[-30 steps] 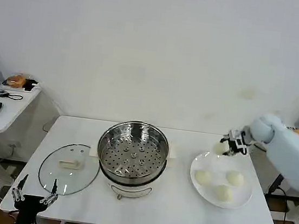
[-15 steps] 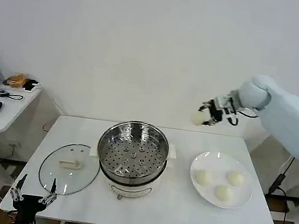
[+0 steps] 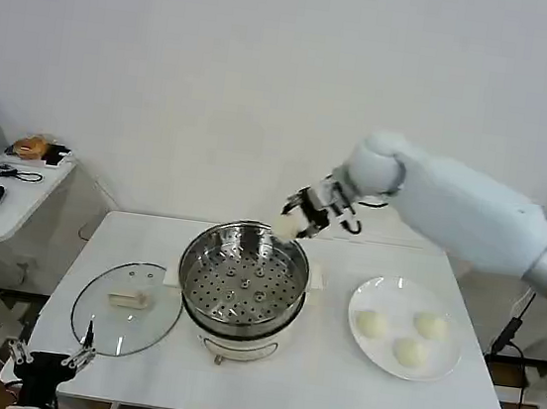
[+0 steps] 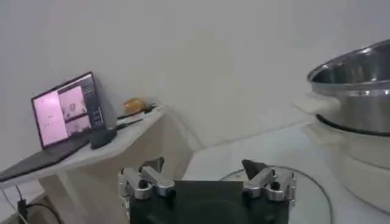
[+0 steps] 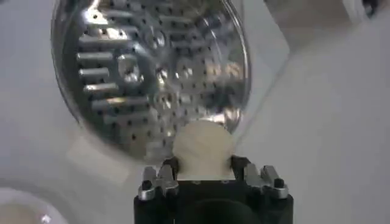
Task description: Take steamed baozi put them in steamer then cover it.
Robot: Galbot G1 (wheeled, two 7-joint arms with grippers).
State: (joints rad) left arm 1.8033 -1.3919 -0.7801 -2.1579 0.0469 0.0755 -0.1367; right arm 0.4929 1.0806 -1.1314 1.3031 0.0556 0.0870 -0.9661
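From the head view, our right gripper (image 3: 296, 222) hangs above the far right rim of the steamer (image 3: 243, 283), its fingers pinching one steamed baozi (image 3: 286, 226). The perforated tray lies down and toward the near left of the bun, so we judge the coming move to be a short carry inward over the tray, then a descent. Three more baozi (image 3: 372, 323) wait on the white plate (image 3: 441, 368) at the right of the surface (image 3: 321, 390), and the cover (image 3: 125, 307) lies flat to the steamer's left, closest to our left gripper (image 3: 48, 360), parked off the near left edge with fingers spread.

From the left wrist view, our left gripper (image 4: 207, 182) sits idle and spread wide, with the steamer (image 4: 356, 97) beyond it.

From the right wrist view, our right gripper (image 5: 210, 173) clamps the steamed baozi (image 5: 203, 148) at the edge of the steamer (image 5: 146, 73), the tray of holes lying just past the bun.
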